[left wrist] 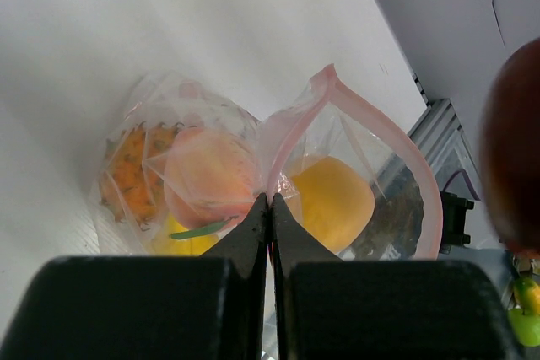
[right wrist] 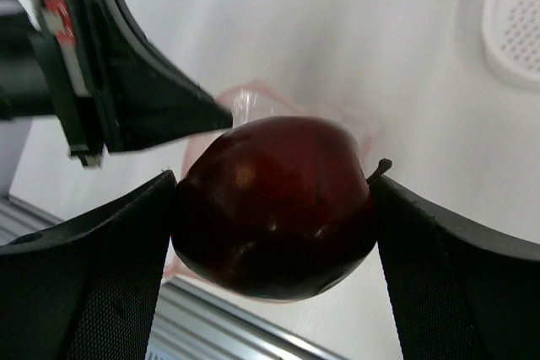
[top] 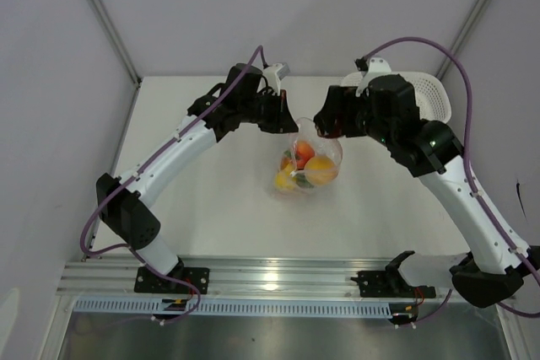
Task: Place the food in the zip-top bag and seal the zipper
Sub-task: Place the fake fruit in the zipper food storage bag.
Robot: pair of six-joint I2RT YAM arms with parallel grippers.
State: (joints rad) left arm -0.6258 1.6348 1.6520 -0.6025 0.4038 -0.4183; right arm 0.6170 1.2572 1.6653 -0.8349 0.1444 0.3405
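Note:
The clear zip-top bag [top: 309, 164] lies mid-table with its mouth held open. Its pink zipper [left wrist: 384, 128] forms a loop. Inside I see the orange pineapple [left wrist: 128, 176], a pink peach [left wrist: 207, 174] and a yellow fruit [left wrist: 333, 201]. My left gripper [left wrist: 271, 198] is shut on the bag's rim, lifting it. My right gripper [right wrist: 274, 200] is shut on the dark red apple [right wrist: 274, 204], which hangs just above the bag's mouth [right wrist: 245, 100]. The apple also shows at the right edge of the left wrist view [left wrist: 511, 149].
A white mesh basket [top: 432, 94] stands at the back right, behind the right arm. The aluminium rail [top: 278, 276] with both arm bases runs along the near edge. Grey walls close in the table on the left and right.

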